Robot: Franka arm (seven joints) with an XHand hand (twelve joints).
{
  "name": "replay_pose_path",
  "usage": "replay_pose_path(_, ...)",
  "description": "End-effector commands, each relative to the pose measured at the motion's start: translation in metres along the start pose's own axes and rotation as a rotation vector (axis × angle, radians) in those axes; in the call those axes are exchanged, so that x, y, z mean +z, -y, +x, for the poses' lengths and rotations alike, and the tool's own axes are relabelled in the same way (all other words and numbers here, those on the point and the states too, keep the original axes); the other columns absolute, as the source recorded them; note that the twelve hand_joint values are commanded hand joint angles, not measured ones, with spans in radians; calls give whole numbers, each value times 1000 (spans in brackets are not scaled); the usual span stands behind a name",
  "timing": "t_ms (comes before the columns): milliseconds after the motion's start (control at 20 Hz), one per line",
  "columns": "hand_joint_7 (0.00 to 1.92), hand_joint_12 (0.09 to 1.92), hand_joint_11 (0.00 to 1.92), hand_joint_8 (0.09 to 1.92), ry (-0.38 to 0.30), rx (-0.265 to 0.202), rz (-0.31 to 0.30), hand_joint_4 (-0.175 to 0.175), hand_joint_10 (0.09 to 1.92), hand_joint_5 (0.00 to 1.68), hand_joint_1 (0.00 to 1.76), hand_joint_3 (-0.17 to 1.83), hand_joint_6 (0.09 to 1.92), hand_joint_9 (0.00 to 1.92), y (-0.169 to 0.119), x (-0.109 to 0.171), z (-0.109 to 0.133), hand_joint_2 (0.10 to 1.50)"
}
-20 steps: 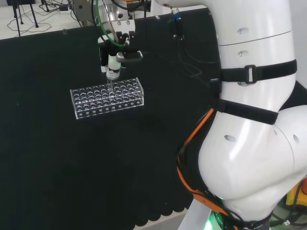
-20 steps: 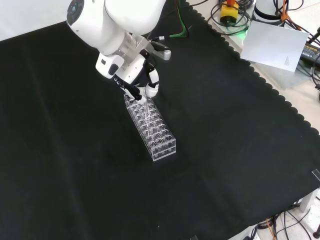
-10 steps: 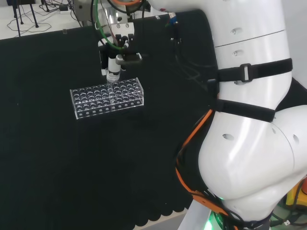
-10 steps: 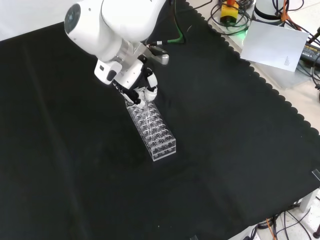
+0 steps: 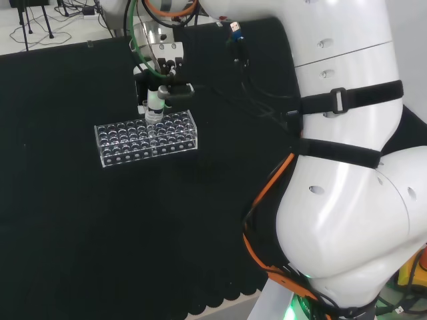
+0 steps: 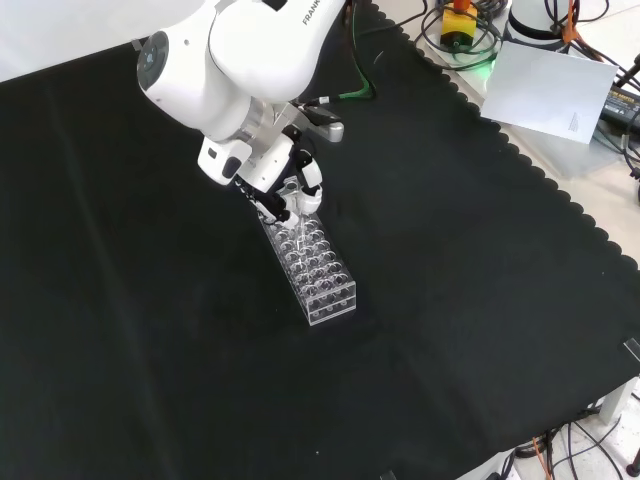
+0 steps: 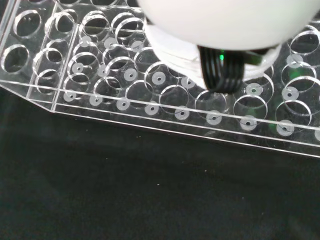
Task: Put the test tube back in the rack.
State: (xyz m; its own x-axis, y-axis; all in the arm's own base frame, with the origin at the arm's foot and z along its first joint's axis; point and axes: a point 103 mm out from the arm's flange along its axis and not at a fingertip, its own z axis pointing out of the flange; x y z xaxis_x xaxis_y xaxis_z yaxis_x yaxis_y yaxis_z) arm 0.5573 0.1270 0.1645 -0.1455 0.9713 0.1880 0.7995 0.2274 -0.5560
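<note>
Hand [image 6: 283, 182] sat right over far end of rack [image 6: 312, 258] in front view, fingers curled round top of test tube [image 5: 153, 112]. Tube stood near upright, long axis pointing straight down into rack holes, lower end already in among them near rack's back edge in head view. Looked like all that was left: bit more drop, then let go. Couldn't tell which hole exactly.

A black cloth [image 6: 450, 300] with a scalloped edge is spread over the bench, a pale floor [image 5: 60, 27] with cables and stand legs is seen beyond it, and a white sheet [image 6: 555, 90] is laid beside it.
</note>
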Motion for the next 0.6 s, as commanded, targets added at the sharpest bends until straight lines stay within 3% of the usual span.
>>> replay_pose_path(50,1257,1244,1004,684,-114,-56,4,-158,518,1128,1325,686,504,1285,11,-7,-6,512)
replay_pose_path(150,887,1406,632,877,-112,-67,-22,-97,777,729,1213,693,721,959,17,-16,-6,460)
replay_pose_path(250,648,1490,422,974,-113,-77,-48,-58,927,511,1154,679,785,729,24,-26,-4,444)
replay_pose_path(400,511,1523,315,1007,-104,-93,-84,-36,988,399,1122,671,759,594,32,-43,-1,439)
replay_pose_path(600,479,1529,288,1010,-99,-102,-128,-30,996,385,1109,669,730,563,48,-63,1,440)
